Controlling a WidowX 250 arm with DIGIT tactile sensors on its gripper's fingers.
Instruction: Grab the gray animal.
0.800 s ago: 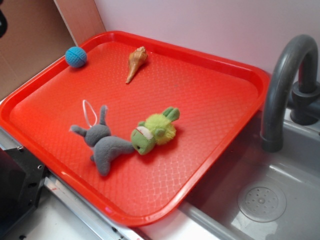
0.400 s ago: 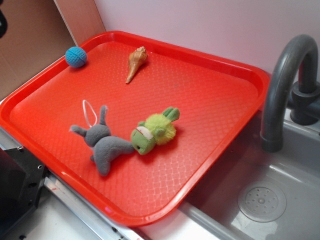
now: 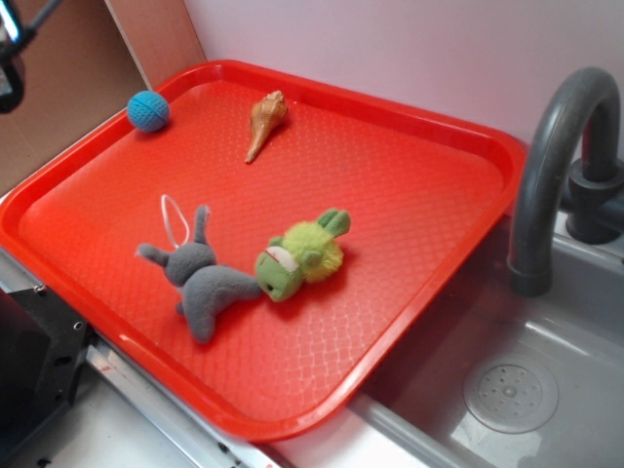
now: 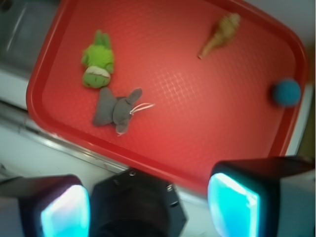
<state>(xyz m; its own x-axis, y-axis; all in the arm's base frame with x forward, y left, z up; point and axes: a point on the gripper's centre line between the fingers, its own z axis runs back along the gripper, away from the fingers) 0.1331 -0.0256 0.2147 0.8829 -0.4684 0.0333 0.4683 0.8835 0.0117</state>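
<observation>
The gray animal is a small gray plush bunny lying on its side in the near-left part of the red tray, with a white string loop by its ears. It touches the lime-green plush. In the wrist view the bunny lies far below my gripper, left of centre. The two cyan-padded fingers stand wide apart with nothing between them. The gripper is high above the tray's near edge. Only a piece of the arm shows in the exterior view, at the top left.
A blue ball and a tan cone-shaped shell lie at the tray's far left. A gray faucet and sink are to the right. The black robot base is at the near left. A brown wall panel stands behind on the left.
A piece of the arm has come further into view at the top left of the exterior view. The toys on the tray have not moved.
</observation>
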